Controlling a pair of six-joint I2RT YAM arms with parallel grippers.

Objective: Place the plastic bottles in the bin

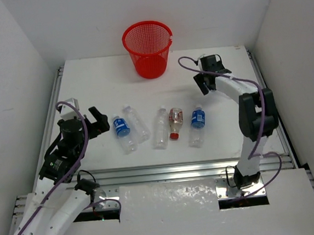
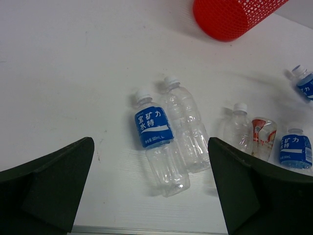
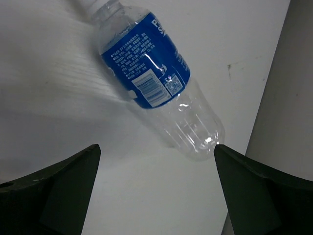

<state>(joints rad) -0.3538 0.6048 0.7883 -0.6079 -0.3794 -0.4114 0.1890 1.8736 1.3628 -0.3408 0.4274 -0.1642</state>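
While poised over the far right of the table (image 1: 88, 85), spread wide and pinching nothing: right hand (image 1: 201, 84). Just ahead of its fingers (image 3: 54, 196), flat on its side on the white surface, a blue-label bottle (image 3: 151, 73); cap end cut off by the top of the wrist view, clear base close to the right fingertip, apart from both, body beyond the gap rather than inside it. From above, hidden beneath that hand. Left hand (image 1: 103, 121) likewise spread wide and holding nothing, at the left side of the table, pointed toward a row of five bottles lying across the middle. Nearest of the row, a second blue-label bottle (image 1: 122, 132), just to the right of the fingertips with a sliver of table between; through the left wrist camera, framed squarely in the gap between the two dark fingers, cap away from the hand. Touching it along one side, a bare bottle (image 1: 135, 122); then, farther right, another bare bottle (image 1: 160, 128), a red-brown-label bottle (image 1: 175, 121) and a third blue-label bottle (image 1: 197, 126), all apart from both hands. Upright at the far middle of the table, the red mesh bin (image 1: 151, 63), beyond the row, farther back and to the left of the right hand, well apart from the left.
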